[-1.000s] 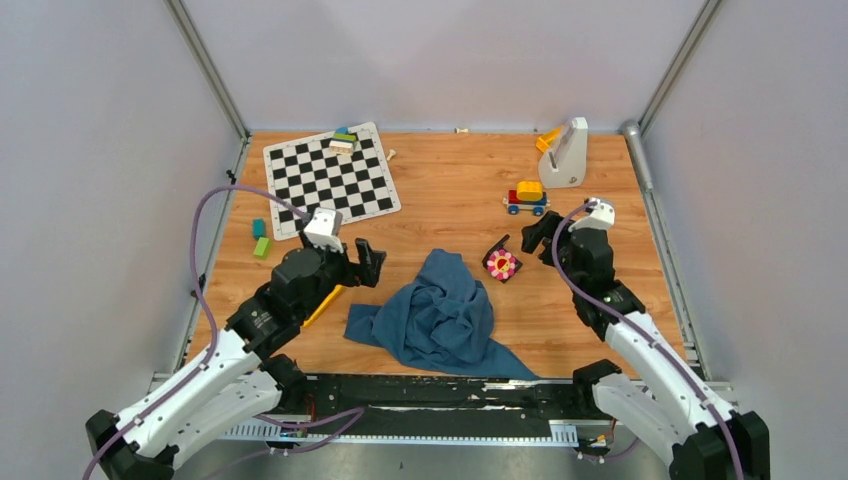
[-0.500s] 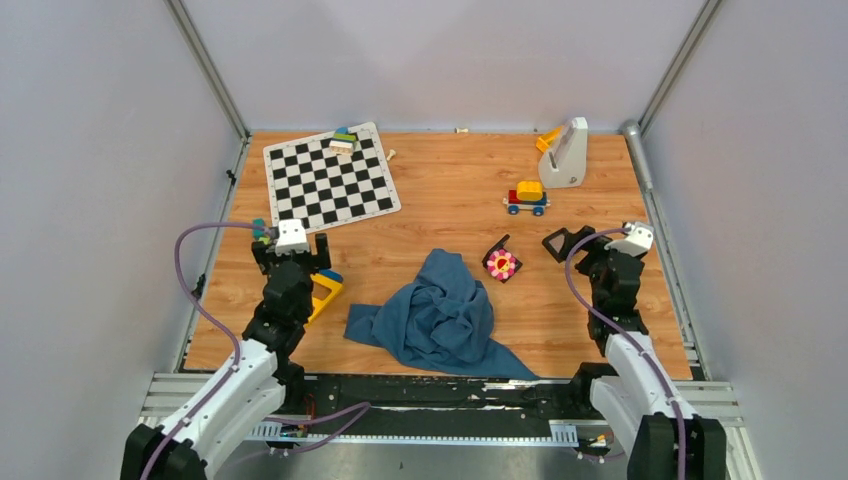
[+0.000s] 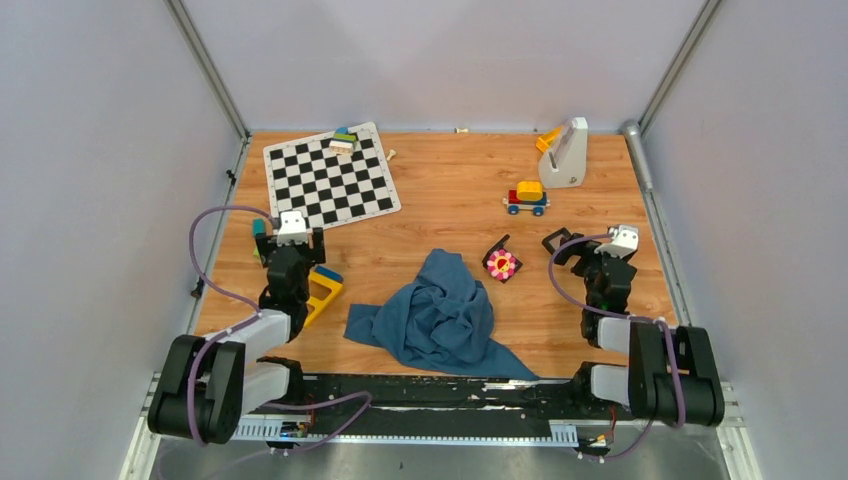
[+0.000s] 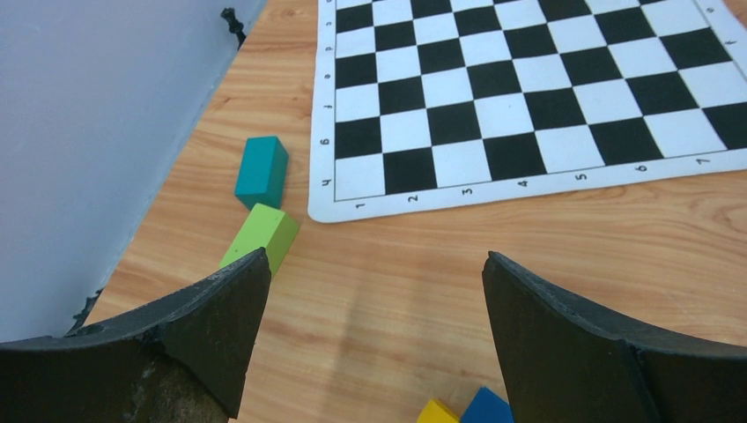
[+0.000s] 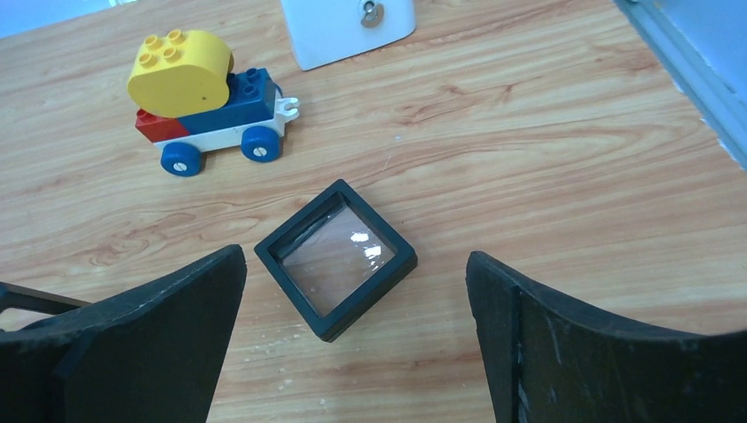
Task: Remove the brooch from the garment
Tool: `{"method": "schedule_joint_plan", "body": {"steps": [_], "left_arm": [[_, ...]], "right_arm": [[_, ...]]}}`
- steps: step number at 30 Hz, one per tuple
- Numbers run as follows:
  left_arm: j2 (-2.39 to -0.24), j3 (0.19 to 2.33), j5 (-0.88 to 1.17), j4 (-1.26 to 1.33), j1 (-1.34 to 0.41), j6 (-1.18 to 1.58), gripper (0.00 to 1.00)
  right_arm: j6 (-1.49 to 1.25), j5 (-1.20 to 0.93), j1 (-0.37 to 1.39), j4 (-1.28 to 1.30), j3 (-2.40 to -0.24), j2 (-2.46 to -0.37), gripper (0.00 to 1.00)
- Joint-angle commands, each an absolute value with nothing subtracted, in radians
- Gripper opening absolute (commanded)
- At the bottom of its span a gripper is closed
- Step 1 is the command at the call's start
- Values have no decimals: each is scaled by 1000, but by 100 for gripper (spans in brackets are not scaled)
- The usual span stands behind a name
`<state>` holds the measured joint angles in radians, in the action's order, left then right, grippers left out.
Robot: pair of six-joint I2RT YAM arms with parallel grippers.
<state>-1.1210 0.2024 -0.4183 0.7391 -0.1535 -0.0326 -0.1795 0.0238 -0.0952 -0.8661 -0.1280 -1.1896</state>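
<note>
The teal-blue garment (image 3: 440, 315) lies crumpled at the table's front centre. The pink and white flower brooch (image 3: 501, 264) sits on a small black base just right of the garment's top, apart from the cloth. My left gripper (image 3: 291, 242) is open and empty, far left of the garment near the chessboard; in the left wrist view (image 4: 377, 264) a yellow and blue piece shows on the wood between its fingers. My right gripper (image 3: 585, 255) is open and empty, right of the brooch. In the right wrist view (image 5: 354, 264) its jaws straddle a black square frame (image 5: 336, 257). Neither wrist view shows the brooch or the garment.
The chessboard (image 3: 330, 180) lies at back left, with teal (image 4: 262, 171) and green (image 4: 262, 236) blocks beside it. A yellow and blue piece (image 3: 325, 288) lies by the left gripper. The toy car (image 3: 527, 197) and a white stand (image 3: 565, 155) are at back right.
Both arms have come down lower over the table. The left gripper moved left, away from the garment. The right gripper moved right, away from the brooch. Brooch and garment have not moved.
</note>
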Motion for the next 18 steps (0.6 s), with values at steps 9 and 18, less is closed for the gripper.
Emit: {"method": "schedule_joint_plan", "body": {"steps": [9, 18], "left_arm": [[-1385, 283, -234, 996, -68, -37, 98], [-1408, 260, -190, 1080, -58, -46, 100]], "right_arm": [[-109, -18, -84, -1049, -207, -1386, 99], [-106, -13, -80, -1030, -210, -1379, 100]]}}
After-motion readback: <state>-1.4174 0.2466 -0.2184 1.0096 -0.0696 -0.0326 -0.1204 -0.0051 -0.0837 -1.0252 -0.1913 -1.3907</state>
